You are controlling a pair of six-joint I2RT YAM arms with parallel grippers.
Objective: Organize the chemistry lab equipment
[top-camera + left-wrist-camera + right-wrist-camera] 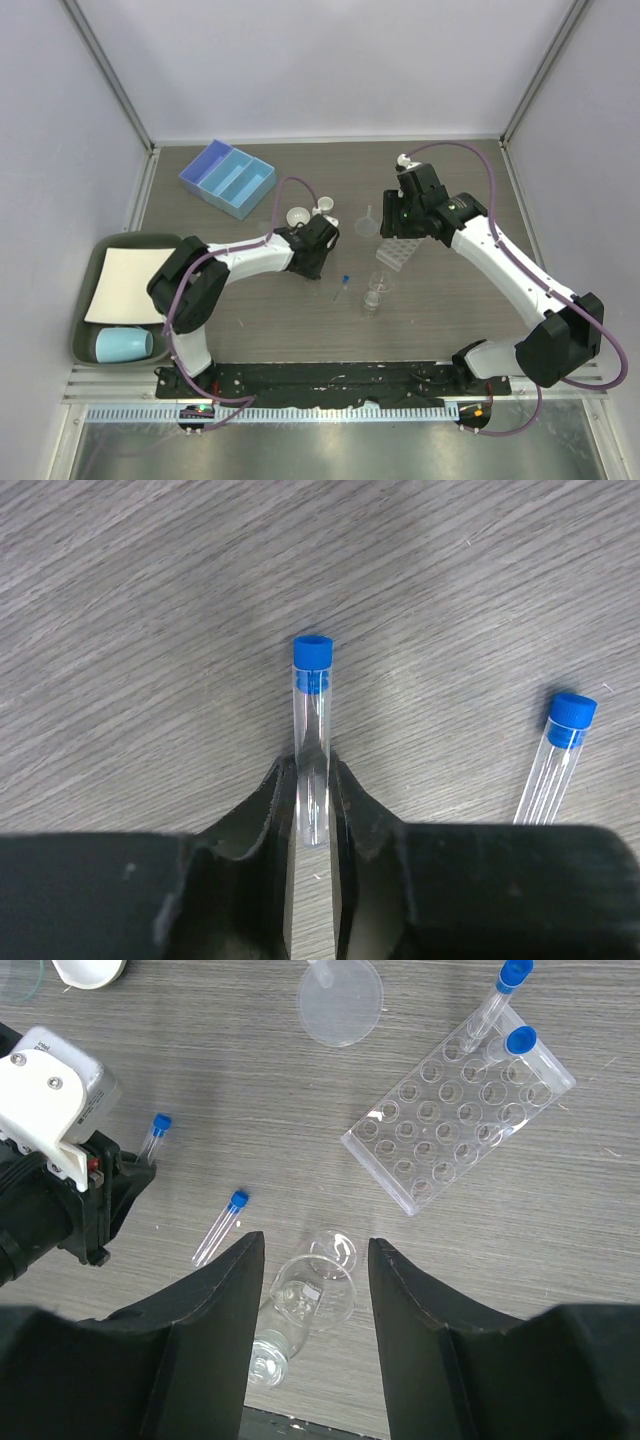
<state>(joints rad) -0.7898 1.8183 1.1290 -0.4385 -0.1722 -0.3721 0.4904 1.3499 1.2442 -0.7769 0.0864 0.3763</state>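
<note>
My left gripper [313,762] is shut on a clear blue-capped test tube [312,710] low over the table; the top view shows this gripper [314,268] left of centre. A second loose tube [562,742] lies to its right. My right gripper [316,1243] is open and empty, high above the clear tube rack; it also shows in the top view [398,225]. The clear tube rack [455,1120] holds two capped tubes [500,995]. The clear funnel [340,1000] and two white dishes [298,216] stand behind.
A blue divided organizer [227,177] sits at the back left. A green tray [90,340] at the left edge holds a white sheet and a pale-blue cup [124,345]. A second small glass vessel [265,1360] lies beside the beaker.
</note>
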